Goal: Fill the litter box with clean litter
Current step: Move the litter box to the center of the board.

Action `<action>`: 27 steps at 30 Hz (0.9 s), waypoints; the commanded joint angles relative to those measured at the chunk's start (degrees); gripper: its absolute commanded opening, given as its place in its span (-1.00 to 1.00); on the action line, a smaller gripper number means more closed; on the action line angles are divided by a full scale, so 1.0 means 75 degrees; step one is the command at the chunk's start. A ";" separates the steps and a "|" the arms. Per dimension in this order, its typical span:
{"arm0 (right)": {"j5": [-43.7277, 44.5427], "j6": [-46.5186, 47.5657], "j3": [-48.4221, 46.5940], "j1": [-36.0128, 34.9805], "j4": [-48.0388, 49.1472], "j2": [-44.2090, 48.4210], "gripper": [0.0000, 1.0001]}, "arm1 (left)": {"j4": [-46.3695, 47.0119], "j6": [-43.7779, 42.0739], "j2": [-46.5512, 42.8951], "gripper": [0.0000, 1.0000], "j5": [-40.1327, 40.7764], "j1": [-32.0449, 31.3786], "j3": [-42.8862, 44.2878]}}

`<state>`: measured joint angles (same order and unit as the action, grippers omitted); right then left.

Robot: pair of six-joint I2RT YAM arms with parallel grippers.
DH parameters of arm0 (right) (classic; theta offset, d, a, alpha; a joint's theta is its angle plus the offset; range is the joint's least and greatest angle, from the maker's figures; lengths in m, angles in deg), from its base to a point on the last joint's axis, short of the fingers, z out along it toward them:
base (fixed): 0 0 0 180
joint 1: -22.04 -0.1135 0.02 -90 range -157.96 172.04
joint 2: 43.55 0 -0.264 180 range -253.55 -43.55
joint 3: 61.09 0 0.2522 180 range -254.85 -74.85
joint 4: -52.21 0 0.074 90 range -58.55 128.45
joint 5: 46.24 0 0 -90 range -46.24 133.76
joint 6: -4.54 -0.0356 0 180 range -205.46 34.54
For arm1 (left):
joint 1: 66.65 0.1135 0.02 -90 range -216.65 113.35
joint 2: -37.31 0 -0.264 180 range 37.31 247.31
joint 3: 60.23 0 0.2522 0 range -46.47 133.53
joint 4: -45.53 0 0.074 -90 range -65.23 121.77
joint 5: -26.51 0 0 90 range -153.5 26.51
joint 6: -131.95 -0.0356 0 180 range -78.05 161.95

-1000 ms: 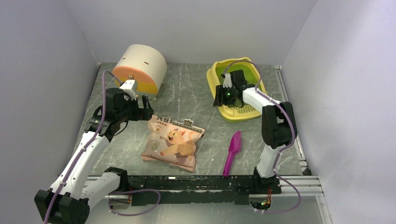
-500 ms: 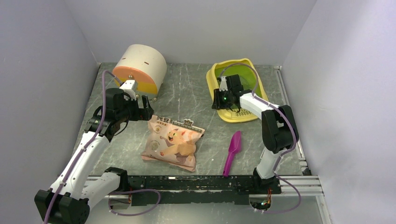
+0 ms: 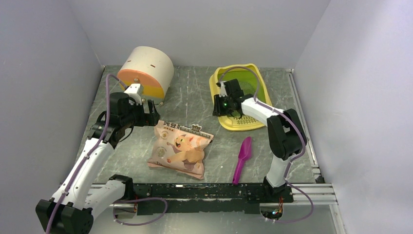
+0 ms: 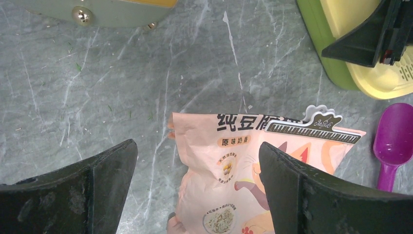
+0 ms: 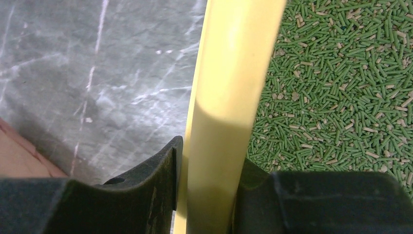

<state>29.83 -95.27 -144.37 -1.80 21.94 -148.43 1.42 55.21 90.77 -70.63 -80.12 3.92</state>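
Grey marble table (image 3: 195, 100), litter box (image 5: 234, 87) rim between right gripper (image 5: 209, 163) jaws

- Grey marbled table (image 3: 195, 92): four items.
- Cream-and-orange container (image 3: 146, 73): just beyond left gripper (image 3: 150, 111).
- Pink bag (image 3: 180, 148): partly under left gripper.
- Magenta scoop (image 3: 242, 158): apart from right gripper (image 3: 218, 104).
- Litter box (image 3: 242, 123): rim in right gripper.
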 commanded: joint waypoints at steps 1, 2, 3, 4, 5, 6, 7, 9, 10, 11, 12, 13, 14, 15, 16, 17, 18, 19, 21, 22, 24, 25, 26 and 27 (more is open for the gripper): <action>-0.0996 -0.0698 0.0513 -0.0793 -0.0391 -0.0272 -0.36 | -0.0179 -0.0112 -0.0141 0.97 0.0098 0.0039 0.0176; -0.1018 -0.0811 0.0560 -0.0834 -0.0343 -0.0231 -0.35 | -0.0189 -0.0115 -0.0151 0.98 0.0114 0.0039 0.0177; -0.1068 -0.0890 0.0588 -0.0873 -0.0302 -0.0196 -0.35 | -0.0195 -0.0117 -0.0160 0.97 0.0128 0.0039 0.0186; -0.1096 -0.0936 0.0565 -0.0916 -0.0298 -0.0177 -0.33 | -0.0199 -0.0118 -0.0174 0.97 0.0128 0.0039 0.0184; -0.1038 -0.0966 0.0512 -0.0958 -0.0355 -0.0182 -0.30 | -0.0196 -0.0110 -0.0177 0.97 0.0122 0.0039 0.0184; -0.0934 -0.0987 0.0434 -0.0992 -0.0438 -0.0184 -0.23 | -0.0196 -0.0107 -0.0178 0.97 0.0113 0.0039 0.0184; -0.0826 -0.0989 0.0341 -0.1002 -0.0498 -0.0184 -0.16 | -0.0206 -0.0104 -0.0192 0.97 0.0114 0.0039 0.0173; -0.0539 -0.0956 0.0122 -0.0996 -0.0639 -0.0184 -0.12 | -0.0207 -0.0104 -0.0192 0.97 0.0101 0.0039 0.0160; -0.0358 -0.0927 -0.0013 -0.1000 -0.0730 -0.0178 0.00 | -0.0207 -0.0106 -0.0196 0.98 0.0097 0.0039 0.0150; -0.0187 -0.0896 -0.0174 -0.0996 -0.0819 -0.0174 0.11 | -0.0207 -0.0094 -0.0200 0.97 0.0095 0.0039 0.0157; -0.0088 -0.0870 -0.0323 -0.0997 -0.0886 -0.0156 0.20 | -0.0218 -0.0092 -0.0204 0.97 0.0093 0.0039 0.0160; 0.0018 -0.0837 -0.0469 -0.0988 -0.0957 -0.0144 0.28 | -0.0228 -0.0093 -0.0203 0.97 0.0093 0.0039 0.0166; 0.0129 -0.0789 -0.0628 -0.0987 -0.1042 -0.0132 0.36 | -0.0239 -0.0104 -0.0201 0.97 0.0093 0.0039 0.0177; 0.0246 -0.0746 -0.0759 -0.0990 -0.1095 -0.0113 0.46 | -0.0248 -0.0103 -0.0210 0.97 0.0096 0.0039 0.0189; 0.0380 -0.0719 -0.0888 -0.0988 -0.1121 -0.0078 0.56 | -0.0254 -0.0101 -0.0214 0.97 0.0093 0.0039 0.0200; 0.0509 -0.0685 -0.0999 -0.0986 -0.1154 -0.0049 0.63 | -0.0266 -0.0109 -0.0213 0.97 0.0094 0.0036 0.0212; 0.0664 -0.0647 -0.1113 -0.0971 -0.1200 -0.0023 0.71 | -0.0276 -0.0104 -0.0213 0.97 0.0087 0.0038 0.0227; 0.0833 -0.0600 -0.1237 -0.0966 -0.1251 0.0010 0.78 | -0.0294 -0.0111 -0.0213 0.97 0.0093 0.0039 0.0240; 0.1192 -0.0495 -0.1451 -0.0940 -0.1330 0.0100 0.92 | -0.0323 -0.0115 -0.0224 0.97 0.0097 0.0039 0.0270; 0.1357 -0.0447 -0.1514 -0.0934 -0.1345 0.0158 0.98 | -0.0333 -0.0125 -0.0229 0.97 0.0096 0.0039 0.0276; 0.1634 -0.0336 -0.1632 -0.0908 -0.1402 0.0290 1.00 | -0.0353 -0.0127 -0.0236 0.98 0.0113 0.0039 0.0307; 0.1816 -0.0260 -0.1667 -0.0904 -0.1456 0.0381 1.00 | -0.0368 -0.0127 -0.0245 0.97 0.0123 0.0039 0.0323; 0.2031 -0.0219 -0.1666 -0.0904 -0.1468 0.0517 1.00 | -0.0387 -0.0128 -0.0253 0.97 0.0133 0.0039 0.0343; 0.2222 -0.0161 -0.1586 -0.0914 -0.1412 0.0706 1.00 | -0.0430 -0.0118 -0.0278 0.97 0.0145 0.0039 0.0351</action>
<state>39.16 -98.81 -155.12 -8.79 13.06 -147.84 -0.74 54.77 89.96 -70.22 -80.12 4.29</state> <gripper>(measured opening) 0.997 0.988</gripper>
